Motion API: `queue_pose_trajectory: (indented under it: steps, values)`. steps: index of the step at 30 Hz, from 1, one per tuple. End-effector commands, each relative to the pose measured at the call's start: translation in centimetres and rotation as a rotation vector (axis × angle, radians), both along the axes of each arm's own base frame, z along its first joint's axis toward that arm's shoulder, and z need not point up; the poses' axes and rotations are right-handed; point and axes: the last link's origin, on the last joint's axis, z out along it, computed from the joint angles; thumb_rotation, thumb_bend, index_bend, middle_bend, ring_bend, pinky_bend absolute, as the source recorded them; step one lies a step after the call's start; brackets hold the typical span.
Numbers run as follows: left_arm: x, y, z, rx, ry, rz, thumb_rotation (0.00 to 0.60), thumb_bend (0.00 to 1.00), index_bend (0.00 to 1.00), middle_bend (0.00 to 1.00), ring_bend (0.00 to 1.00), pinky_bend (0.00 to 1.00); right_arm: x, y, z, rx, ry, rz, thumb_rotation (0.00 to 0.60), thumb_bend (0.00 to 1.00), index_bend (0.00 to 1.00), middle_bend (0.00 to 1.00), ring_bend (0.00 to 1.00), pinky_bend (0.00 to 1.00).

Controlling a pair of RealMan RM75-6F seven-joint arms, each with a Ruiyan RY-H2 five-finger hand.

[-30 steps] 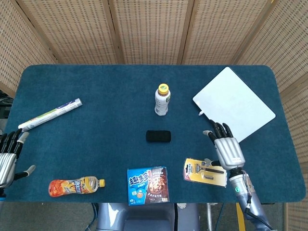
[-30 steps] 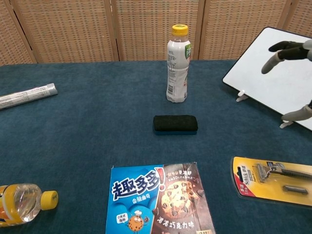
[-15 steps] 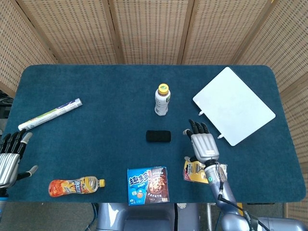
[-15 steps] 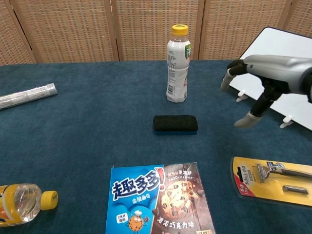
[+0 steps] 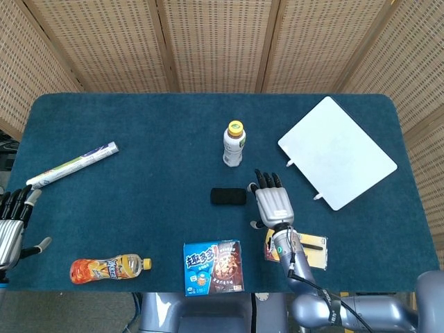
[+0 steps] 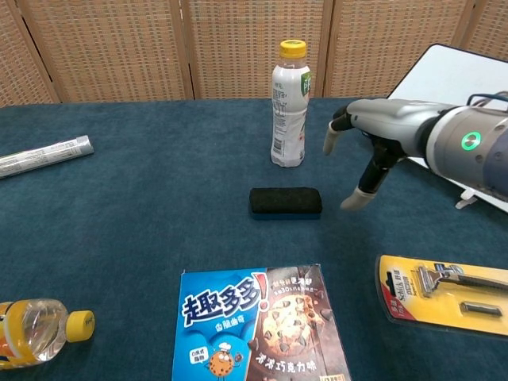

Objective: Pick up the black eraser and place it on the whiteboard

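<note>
Our right hand (image 5: pixel 272 203) hangs empty with fingers spread just right of the black eraser (image 5: pixel 228 196), which lies mid-table well apart from the whiteboard (image 5: pixel 338 151); we should lower and close across its short sides. Our left hand (image 5: pixel 12 225) is unclenched, idle. The cookie box (image 6: pixel 259 325) reads "趣多多".

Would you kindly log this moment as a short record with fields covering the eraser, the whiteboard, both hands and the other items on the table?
eraser: black eraser flat at table centre, untouched
whiteboard: whiteboard at far right, nothing on it
right hand: right hand open, just right of the eraser, not touching
left hand: left hand open at the left table edge
other items: white bottle, cookie box, razor pack, orange bottle, tube
</note>
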Motion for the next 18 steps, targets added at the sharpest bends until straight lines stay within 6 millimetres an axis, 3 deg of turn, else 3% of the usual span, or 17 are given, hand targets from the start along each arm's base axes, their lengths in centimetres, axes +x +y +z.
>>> queue_pose_trajectory:
  steps: [1, 18]
  values:
    - [-0.1, 0.0, 0.1, 0.001, -0.001, 0.001, 0.6, 0.18, 0.0, 0.0, 0.0, 0.0, 0.6, -0.3, -1.0, 0.005, -0.004, -0.001, 0.6, 0.03, 0.27, 0.0, 0.0, 0.0]
    - [-0.8, 0.5, 0.3, 0.003, -0.009, 0.026, 0.6, 0.18, 0.0, 0.0, 0.0, 0.0, 2.5, -2.2, -4.8, 0.034, -0.003, -0.056, 0.6, 0.05, 0.27, 0.0, 0.0, 0.0]
